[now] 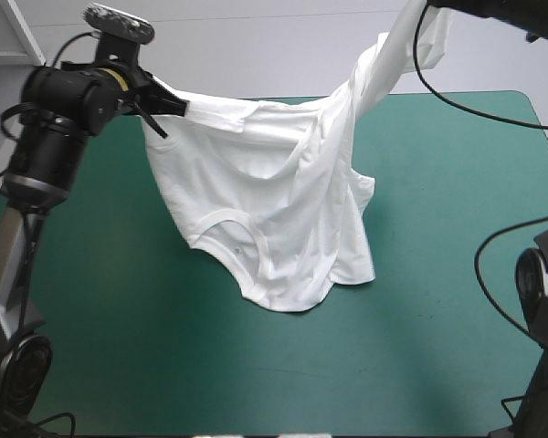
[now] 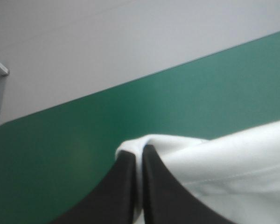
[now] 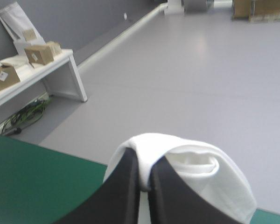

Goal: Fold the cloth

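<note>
Our left fingers (image 2: pixel 115 189) and right fingers (image 3: pixel 123 186) pinch the T-shirt (image 1: pixel 274 210); we judge it limp, light, best gripped at edges.

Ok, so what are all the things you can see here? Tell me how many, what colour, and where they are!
T-shirt: one, white, hanging stretched between the two grippers, its lower end down on the middle of the table.
Table cover: one, teal-green, spread over the whole table top under the T-shirt.
Left gripper: one, black fingers, raised over the table's far left part, pinching one end of the T-shirt.
Right gripper: one, black fingers, raised higher, near the table's far right corner, pinching the T-shirt's other end.
</note>
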{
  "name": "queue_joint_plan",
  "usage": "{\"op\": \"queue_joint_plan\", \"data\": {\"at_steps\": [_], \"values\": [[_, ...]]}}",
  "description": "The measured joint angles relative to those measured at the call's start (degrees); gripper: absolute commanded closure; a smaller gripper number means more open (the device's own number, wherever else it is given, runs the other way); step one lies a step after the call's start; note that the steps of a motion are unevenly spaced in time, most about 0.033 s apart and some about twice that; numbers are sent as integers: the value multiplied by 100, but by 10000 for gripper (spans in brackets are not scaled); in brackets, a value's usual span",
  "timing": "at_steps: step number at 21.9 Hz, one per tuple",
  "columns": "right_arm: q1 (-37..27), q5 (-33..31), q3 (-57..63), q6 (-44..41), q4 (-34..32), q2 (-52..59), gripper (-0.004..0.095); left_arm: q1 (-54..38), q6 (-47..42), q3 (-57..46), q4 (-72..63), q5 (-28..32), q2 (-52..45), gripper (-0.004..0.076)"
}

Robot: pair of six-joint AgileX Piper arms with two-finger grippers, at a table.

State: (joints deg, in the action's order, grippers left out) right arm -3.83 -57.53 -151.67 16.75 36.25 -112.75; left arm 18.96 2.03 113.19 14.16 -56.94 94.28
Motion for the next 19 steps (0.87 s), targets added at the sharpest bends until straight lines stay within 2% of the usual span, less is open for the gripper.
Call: {"op": "queue_joint_plan", "data": {"at_steps": [5,10,12,13,14,15,16,17,18,19], "values": [[0,11,47,0,243,-1230,922,0,-253,-693,-40,645,548,705],[48,377,98,493,1213,-2768,901,-27,-768,-1204,188,1539,1299,705],[177,766,104,994,1294,-3219,718,-153,-956,-1297,272,1983,1605,705],[220,832,104,1109,1279,-3308,497,-205,-987,-1305,280,2060,1689,704],[323,1062,104,1276,1197,-3481,361,-295,-1014,-1312,285,2177,1889,705],[362,1213,104,1314,1155,-3544,148,-343,-1028,-1312,292,2232,1979,703],[401,1443,104,1338,1128,-3627,89,-432,-1030,-1316,292,2357,2142,692],[405,1513,104,1338,1115,-3646,73,-469,-1035,-1316,292,2412,2195,621],[405,1619,104,1338,1066,-3659,87,-565,-1035,-1322,292,2555,2302,516],[400,1650,104,1292,975,-3653,102,-655,-1035,-1327,292,2683,2351,450]]}}
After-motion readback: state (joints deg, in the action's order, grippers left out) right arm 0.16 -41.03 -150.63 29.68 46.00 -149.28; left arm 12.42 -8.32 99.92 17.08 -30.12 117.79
